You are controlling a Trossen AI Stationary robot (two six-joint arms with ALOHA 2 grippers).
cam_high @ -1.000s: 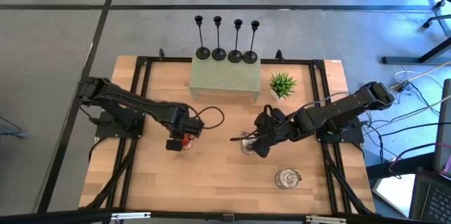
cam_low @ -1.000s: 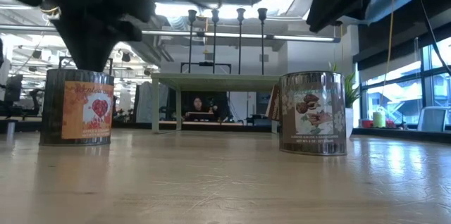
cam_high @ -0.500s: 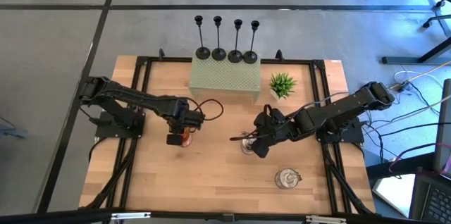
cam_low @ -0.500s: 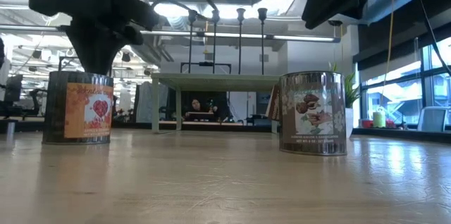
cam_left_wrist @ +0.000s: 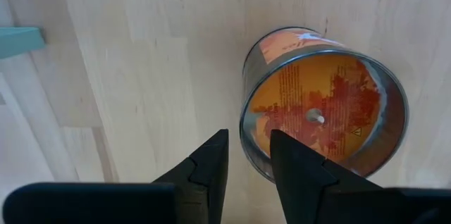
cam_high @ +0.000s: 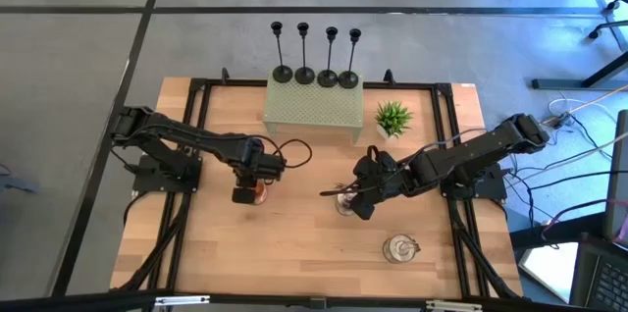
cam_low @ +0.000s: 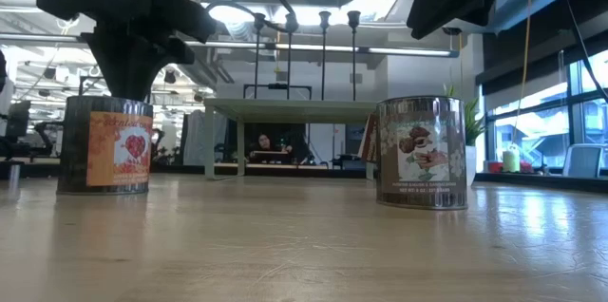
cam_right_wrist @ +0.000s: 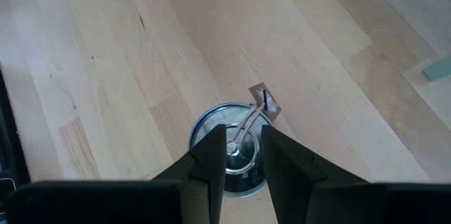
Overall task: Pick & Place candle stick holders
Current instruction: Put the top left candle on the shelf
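Four black candlestick holders (cam_high: 314, 52) stand by their round bases on the far edge of a pale green stand (cam_high: 312, 108); they also show in the low view (cam_low: 304, 46). My left gripper (cam_high: 245, 192) (cam_left_wrist: 250, 136) is down at an orange-labelled metal tin (cam_high: 258, 192) (cam_low: 104, 145), open around its wall. My right gripper (cam_high: 360, 201) (cam_right_wrist: 243, 131) hangs well above a second metal tin with a wick (cam_right_wrist: 229, 159) (cam_low: 423, 153), a little open and holding nothing. My left gripper is around the orange tin's wall at the rim (cam_left_wrist: 244, 150), on the side toward the table's far edge, with one finger inside the tin and one outside. The fingers come from above, pointing down. The tin stands upright with its bottom on the table.
A small green plant (cam_high: 392, 116) stands right of the green stand. A third metal tin (cam_high: 399, 248) stands near the front right. A black frame (cam_high: 196, 91) runs round the tabletop. A person shows in the room beyond the table (cam_low: 266, 141).
My left gripper has gone a little toward the table's far edge, and its arm has straightened. The orange tin has slid a short way with it and stays upright on the table. My right arm has kept still.
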